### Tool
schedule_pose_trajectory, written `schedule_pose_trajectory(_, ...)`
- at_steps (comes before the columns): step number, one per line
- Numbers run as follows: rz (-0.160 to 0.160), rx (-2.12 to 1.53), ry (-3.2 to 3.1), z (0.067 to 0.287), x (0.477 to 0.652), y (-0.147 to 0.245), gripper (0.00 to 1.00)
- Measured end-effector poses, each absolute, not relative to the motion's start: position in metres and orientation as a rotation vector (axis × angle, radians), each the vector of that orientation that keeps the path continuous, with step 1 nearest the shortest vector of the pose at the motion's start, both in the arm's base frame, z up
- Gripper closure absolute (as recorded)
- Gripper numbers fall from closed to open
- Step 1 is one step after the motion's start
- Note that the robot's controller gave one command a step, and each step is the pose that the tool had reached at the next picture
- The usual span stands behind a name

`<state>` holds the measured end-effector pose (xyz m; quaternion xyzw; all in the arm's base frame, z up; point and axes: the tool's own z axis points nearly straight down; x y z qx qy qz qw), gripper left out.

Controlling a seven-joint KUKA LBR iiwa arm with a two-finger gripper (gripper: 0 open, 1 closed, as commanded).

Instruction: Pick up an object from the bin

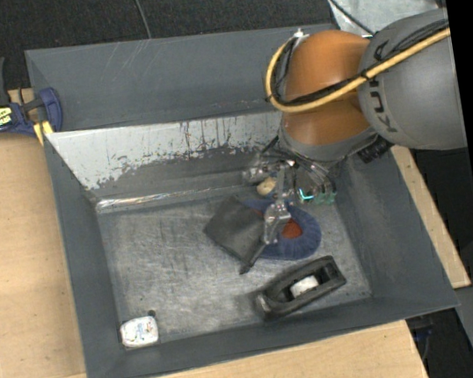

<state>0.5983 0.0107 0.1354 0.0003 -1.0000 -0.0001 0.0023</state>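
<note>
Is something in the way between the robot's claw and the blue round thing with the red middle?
Nothing visible is. The gripper is right over the blue round thing. A dark grey flat piece lies beside it, not in between.

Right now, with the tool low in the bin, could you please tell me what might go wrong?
The tool sits just where the dark grey crumpled sheet meets the round blue pad with a red centre, so it might catch both or slip off an edge. The black tape dispenser lies close beside the blue pad; dragging the pad could nudge it.
</note>
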Motion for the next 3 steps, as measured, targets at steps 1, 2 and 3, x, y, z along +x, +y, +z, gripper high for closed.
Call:
schedule_pose_trajectory(1, 0.002, 0.069, -3.151, 0.087, 0.611, 0.018, 0.00)
schedule_pose_trajectory(2, 0.002, 0.068, -3.136, 0.086, 0.609, 0.018, 1.00)
schedule_pose_trajectory(3, 0.004, 0.168, -3.151, 0.332, 0.619, -0.045, 1.00)
